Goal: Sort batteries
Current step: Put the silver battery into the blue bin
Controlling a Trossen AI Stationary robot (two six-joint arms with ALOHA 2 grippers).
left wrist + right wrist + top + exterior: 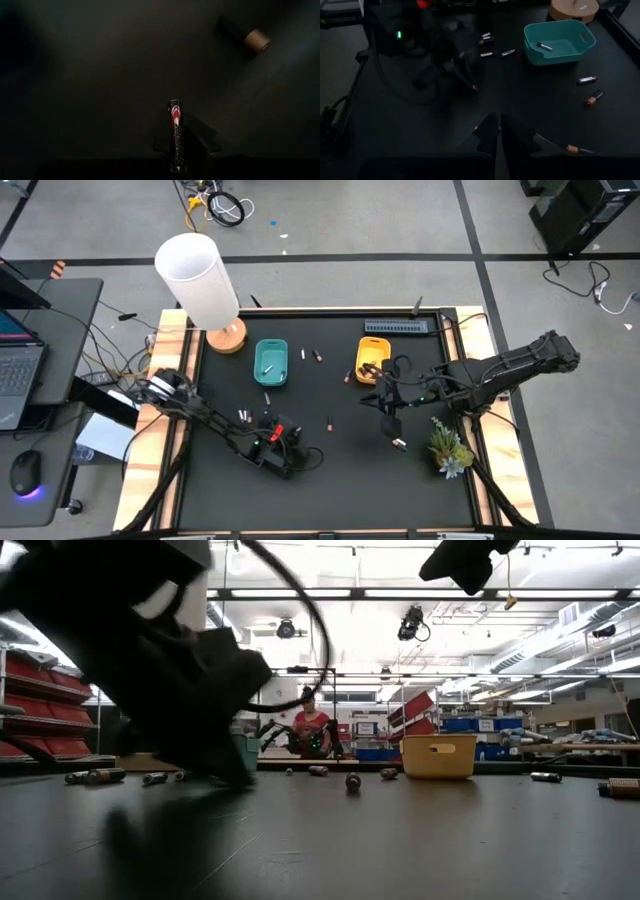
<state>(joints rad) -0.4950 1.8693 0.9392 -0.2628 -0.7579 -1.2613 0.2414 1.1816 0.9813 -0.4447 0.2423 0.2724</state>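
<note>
Small batteries lie scattered on the black table: three between the teal tray and the yellow tray, several at the left, one in the middle. Another battery lies inside the teal tray. My left gripper is low over the table's near middle, shut on a black-and-red battery. A copper-ended battery lies beyond it. My right gripper hangs high at the right, shut, with nothing seen between its fingers. My left gripper pinches the black-and-red battery between its two fingers by its lower length. The battery lies along the fingers, and its red-banded end sticks out past the fingertips. The fingers slant down toward the table. Whether the battery's end touches the table, I cannot tell.
A white cylinder on a wooden base stands at the far left corner. A grey strip lies along the far edge. A small plant sits at the right. A whitish battery lies under my right arm. A person shows behind the table.
</note>
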